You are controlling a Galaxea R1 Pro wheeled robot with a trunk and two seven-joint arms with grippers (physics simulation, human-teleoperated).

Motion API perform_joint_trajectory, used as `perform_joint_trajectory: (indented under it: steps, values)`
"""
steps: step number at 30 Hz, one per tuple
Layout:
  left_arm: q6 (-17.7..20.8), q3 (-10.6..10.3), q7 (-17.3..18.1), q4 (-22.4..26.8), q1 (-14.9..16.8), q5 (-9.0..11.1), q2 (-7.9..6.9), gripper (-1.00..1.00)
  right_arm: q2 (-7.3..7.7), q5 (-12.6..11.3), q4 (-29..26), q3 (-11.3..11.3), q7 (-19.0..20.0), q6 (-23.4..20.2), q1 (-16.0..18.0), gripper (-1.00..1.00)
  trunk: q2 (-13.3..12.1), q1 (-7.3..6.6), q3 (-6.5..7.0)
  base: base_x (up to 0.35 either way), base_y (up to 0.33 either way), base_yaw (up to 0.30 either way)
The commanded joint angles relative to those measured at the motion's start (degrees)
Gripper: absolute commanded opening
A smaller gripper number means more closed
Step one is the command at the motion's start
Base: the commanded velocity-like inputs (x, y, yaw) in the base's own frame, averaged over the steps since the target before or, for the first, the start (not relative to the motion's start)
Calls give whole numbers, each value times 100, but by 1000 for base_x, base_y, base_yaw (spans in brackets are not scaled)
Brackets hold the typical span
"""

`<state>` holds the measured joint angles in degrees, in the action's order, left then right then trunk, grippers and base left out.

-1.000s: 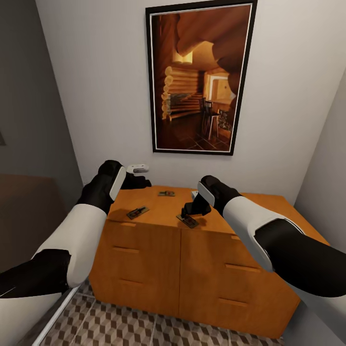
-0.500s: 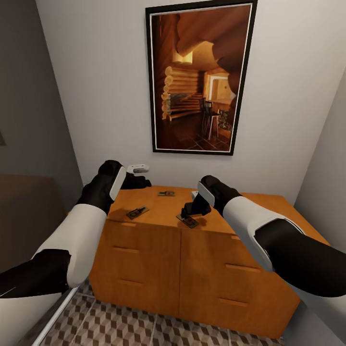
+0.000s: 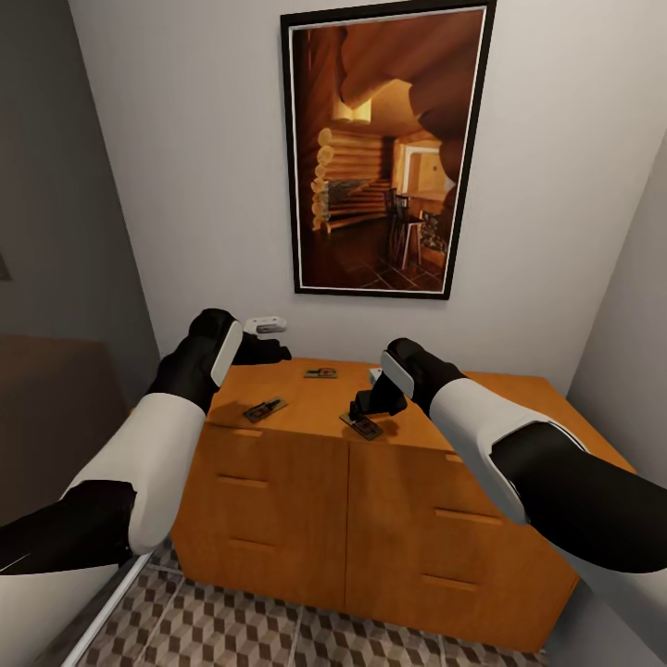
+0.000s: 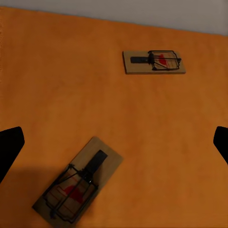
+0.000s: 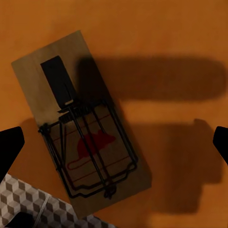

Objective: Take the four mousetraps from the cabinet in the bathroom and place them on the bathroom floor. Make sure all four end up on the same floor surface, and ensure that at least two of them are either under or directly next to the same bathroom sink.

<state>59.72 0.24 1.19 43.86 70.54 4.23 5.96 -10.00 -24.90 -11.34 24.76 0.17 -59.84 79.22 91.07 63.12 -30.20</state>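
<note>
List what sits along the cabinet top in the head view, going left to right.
Left gripper, then the left mousetrap near the front edge, the far mousetrap toward the wall, the mousetrap at the front edge under the right gripper, all on the cabinet.

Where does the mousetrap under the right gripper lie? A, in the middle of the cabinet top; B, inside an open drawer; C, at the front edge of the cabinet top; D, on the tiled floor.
C: the mousetrap lies on the orange cabinet top with one corner at the edge, floor tiles showing just past it.
</note>
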Motion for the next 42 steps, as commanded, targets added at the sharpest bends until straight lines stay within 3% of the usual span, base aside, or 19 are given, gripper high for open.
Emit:
perform_joint_trajectory:
  steps: [1,42]
  values:
    - [23,2,-14,6,4,30,-4,100,0,-15,0,28,1,-16,6,100,4,0,-7,0,0,0]
    - [22,2,-16,6,3,-1,-16,100,0,-6,-5,28,-54,-16,3,100,4,0,-7,-10,0,0]
